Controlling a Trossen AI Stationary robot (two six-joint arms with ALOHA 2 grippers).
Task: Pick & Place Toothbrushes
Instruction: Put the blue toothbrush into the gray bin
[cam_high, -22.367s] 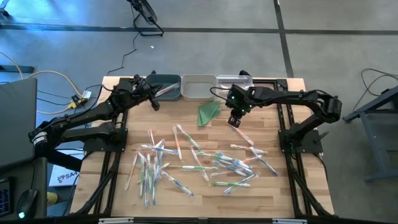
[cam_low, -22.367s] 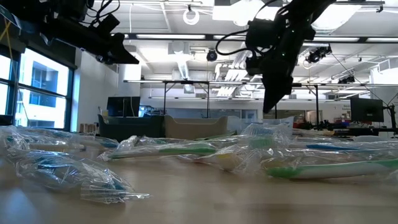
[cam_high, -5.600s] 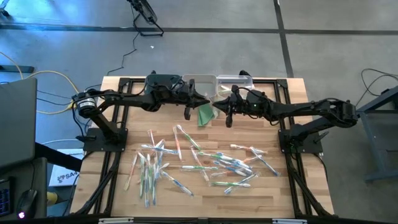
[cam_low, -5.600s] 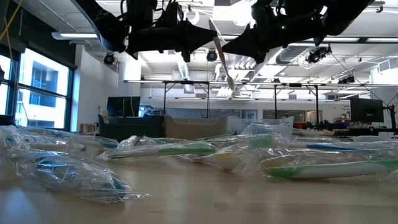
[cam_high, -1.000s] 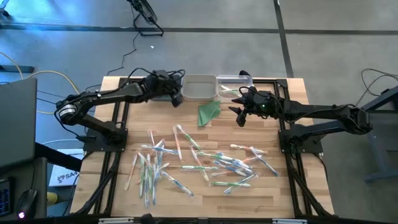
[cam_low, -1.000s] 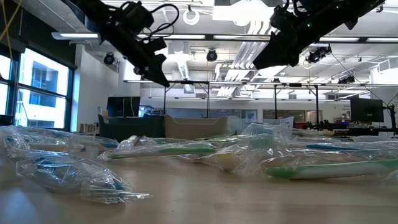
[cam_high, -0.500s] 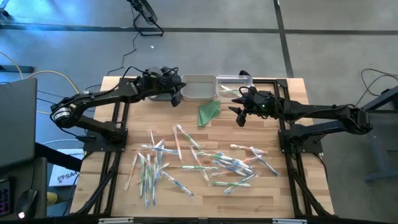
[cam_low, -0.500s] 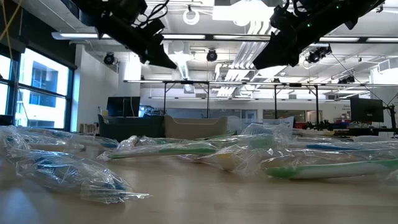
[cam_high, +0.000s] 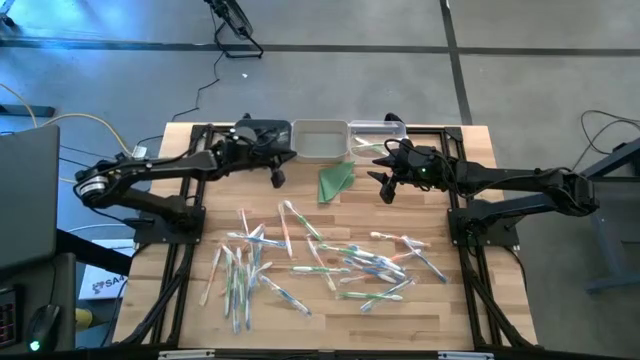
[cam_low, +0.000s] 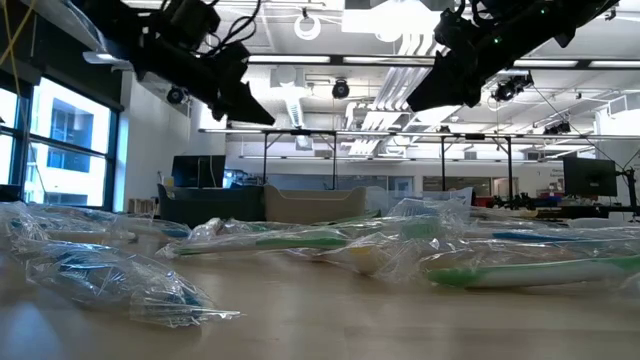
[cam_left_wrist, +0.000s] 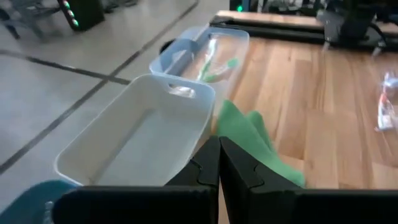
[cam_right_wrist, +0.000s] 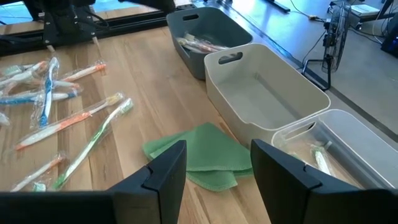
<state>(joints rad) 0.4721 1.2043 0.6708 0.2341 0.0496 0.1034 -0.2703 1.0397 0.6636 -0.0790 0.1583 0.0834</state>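
Toothbrushes (cam_high: 320, 262) thin, clear-wrapped, green, blue, orange accents, scattered

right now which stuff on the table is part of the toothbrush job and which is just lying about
Part of the job:
- toothbrushes scattered over the table
- dark bin, some toothbrushes in it
- white bin, empty
- clear bin, green toothbrush inside
- left gripper, shut
- right gripper, open and empty

Just lying about:
- green cloth near the bins
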